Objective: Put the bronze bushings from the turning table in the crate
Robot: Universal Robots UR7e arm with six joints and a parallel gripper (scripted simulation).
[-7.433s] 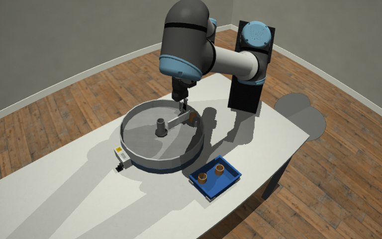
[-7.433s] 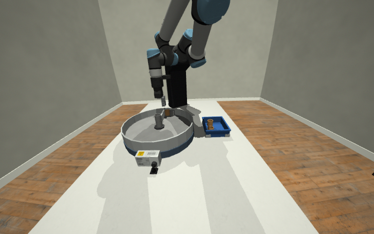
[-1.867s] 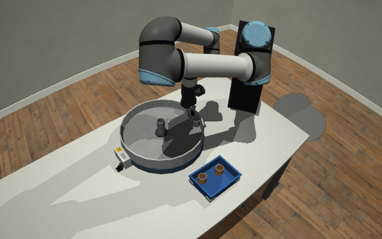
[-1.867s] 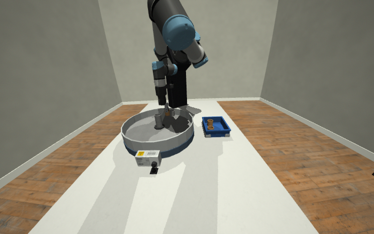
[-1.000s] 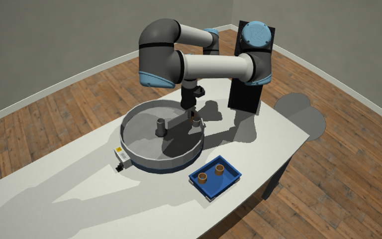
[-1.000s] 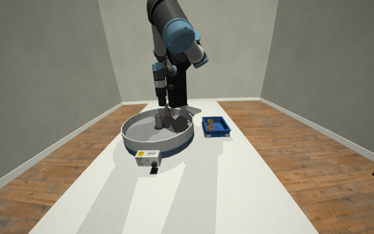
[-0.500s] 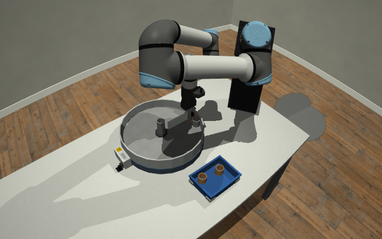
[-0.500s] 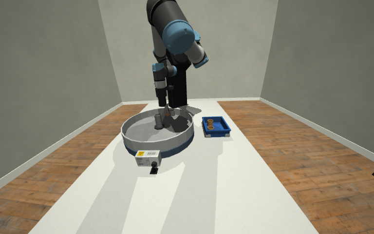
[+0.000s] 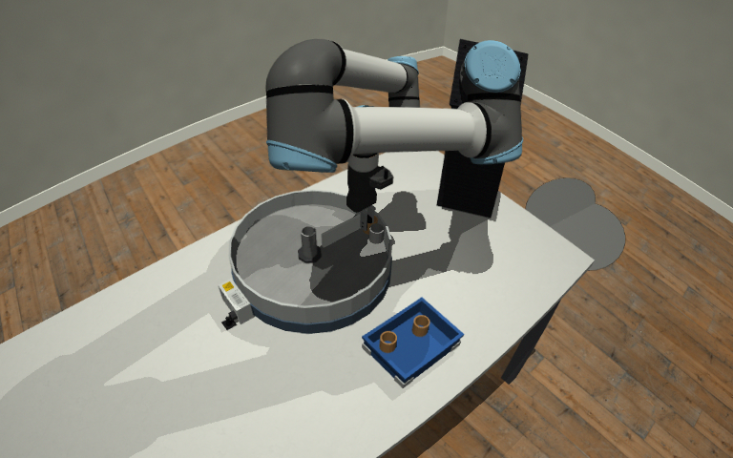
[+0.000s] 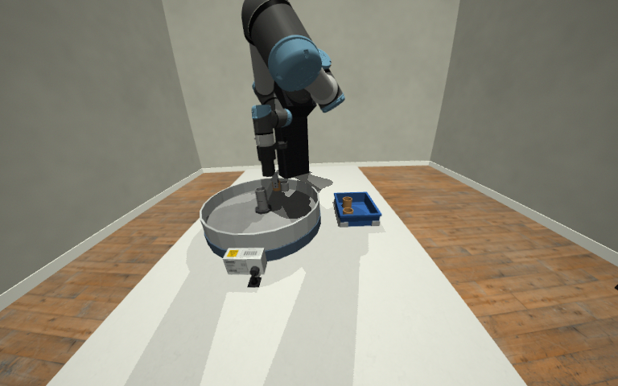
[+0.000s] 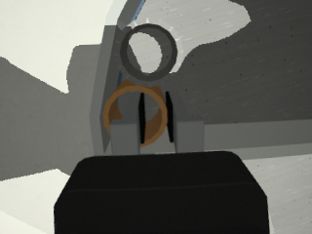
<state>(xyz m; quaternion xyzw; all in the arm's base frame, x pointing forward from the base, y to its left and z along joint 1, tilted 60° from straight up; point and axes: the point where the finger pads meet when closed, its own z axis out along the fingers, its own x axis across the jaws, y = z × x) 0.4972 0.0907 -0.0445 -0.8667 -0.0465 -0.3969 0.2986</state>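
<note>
Blue crate (image 9: 397,370) (image 10: 357,217), orange-brown bushings inside, grey turning-table wall (image 9: 307,314) (image 10: 255,229)

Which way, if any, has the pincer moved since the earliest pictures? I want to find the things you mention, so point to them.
Yes, down: in the exterior view, the pincer (image 9: 368,227) (image 10: 276,185) (image 11: 155,107) is lower against the turning table (image 9: 310,313) (image 10: 259,240) (image 11: 253,73).
</note>
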